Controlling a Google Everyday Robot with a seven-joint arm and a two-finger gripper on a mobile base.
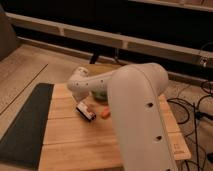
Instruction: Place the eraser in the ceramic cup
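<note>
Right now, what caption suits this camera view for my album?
Robot arm bends over a wooden table; the eraser lies near the ceramic cup, gripper at the arm's end.

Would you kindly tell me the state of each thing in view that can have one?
eraser: lying flat on the table, white face up, not in the cup.
cup: standing on the table, mostly hidden behind the arm; inside not visible.
orange stick: lying beside the eraser.
gripper: at the arm's end, low over the eraser.
dark mat: lying flat, left of the table.
</note>
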